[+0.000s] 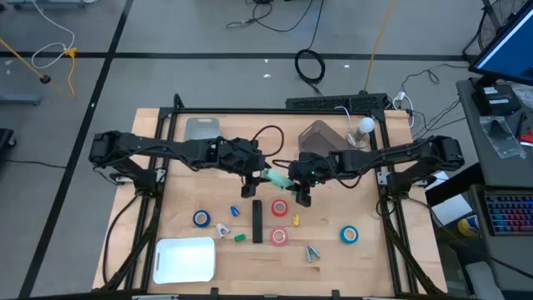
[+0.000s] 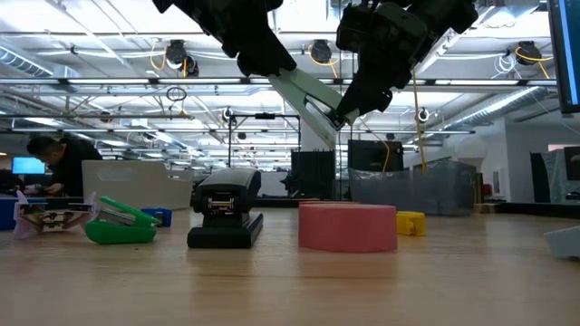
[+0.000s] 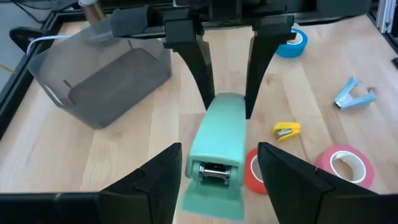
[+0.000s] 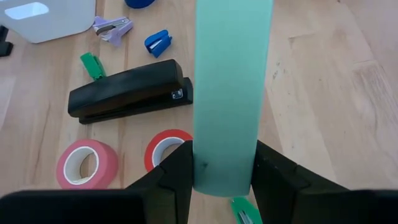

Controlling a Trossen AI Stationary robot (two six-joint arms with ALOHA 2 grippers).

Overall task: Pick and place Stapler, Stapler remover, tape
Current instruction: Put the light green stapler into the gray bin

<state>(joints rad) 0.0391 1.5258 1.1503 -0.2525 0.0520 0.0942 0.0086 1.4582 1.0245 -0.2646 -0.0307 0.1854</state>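
The right gripper (image 4: 222, 177) holds the mint-green stapler (image 1: 277, 178) in the air above the middle of the worktop (image 1: 383, 258), jaws clamped on one end of its body. The left gripper (image 3: 217, 171) faces the opposite end with jaws partly open, touching nothing; this reads as a handover about to happen. Gripping at one end leaves the rest of the body free. The black stapler (image 1: 257, 221), the red tape rolls (image 1: 280, 207) and the blue tape rolls (image 1: 201, 218) lie below.
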